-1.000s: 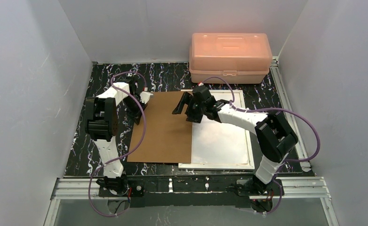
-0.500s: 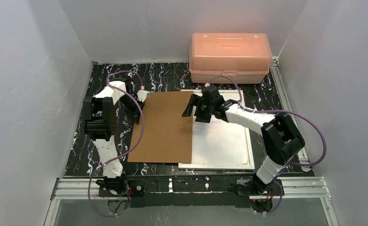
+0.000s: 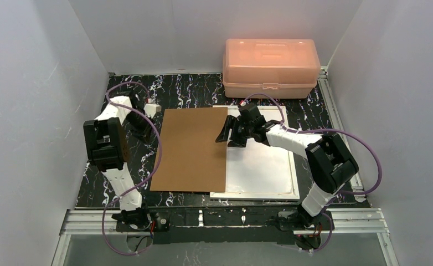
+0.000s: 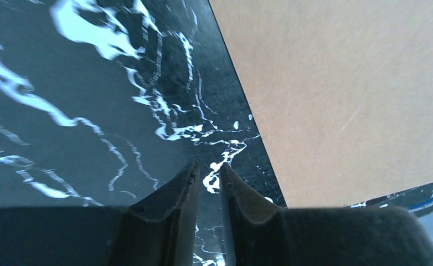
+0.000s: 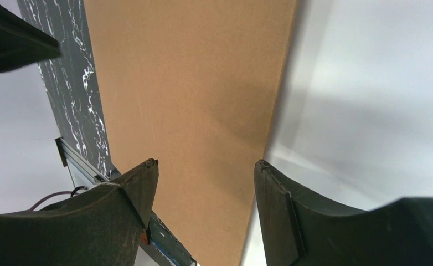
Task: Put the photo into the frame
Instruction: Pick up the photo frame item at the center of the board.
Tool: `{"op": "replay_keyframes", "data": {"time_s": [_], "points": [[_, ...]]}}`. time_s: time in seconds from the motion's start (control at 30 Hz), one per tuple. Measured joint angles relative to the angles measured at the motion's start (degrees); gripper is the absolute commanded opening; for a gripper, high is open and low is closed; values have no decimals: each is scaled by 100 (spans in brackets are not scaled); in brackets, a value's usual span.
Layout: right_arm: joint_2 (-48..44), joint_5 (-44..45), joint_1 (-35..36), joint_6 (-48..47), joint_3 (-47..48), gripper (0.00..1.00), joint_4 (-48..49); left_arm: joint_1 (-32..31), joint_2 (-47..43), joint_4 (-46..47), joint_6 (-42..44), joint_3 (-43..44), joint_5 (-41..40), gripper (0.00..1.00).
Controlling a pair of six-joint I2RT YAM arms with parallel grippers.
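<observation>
The frame (image 3: 261, 166) lies flat at 3 o'clock on the table (image 3: 197, 88), its left side under the board (image 3: 192, 147). The right gripper (image 5: 206, 163), jaws wide and empty, hangs over the board's right edge near 3 o'clock. The left gripper (image 4: 209, 166), barely parted and empty, is over table off the board's left edge.

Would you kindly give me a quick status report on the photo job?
Left fingers barely parted, empty, beside brown board. Right fingers open, empty, over board's right edge. Photo not in view; board overlaps left side of frame.
</observation>
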Motion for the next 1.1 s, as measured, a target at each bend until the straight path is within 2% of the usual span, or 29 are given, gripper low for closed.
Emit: {"op": "replay_keyframes", "data": {"time_s": [0.2, 0.47, 1.1], "points": [[46, -98, -7, 4, -74, 69, 186, -68, 164, 313, -61, -669, -199, 19], [133, -136, -31, 22, -195, 67, 188, -232, 221, 597, -212, -702, -201, 17], [284, -354, -37, 358, -555, 58, 944, -339, 223, 673, -363, -765, -221, 9]]}}
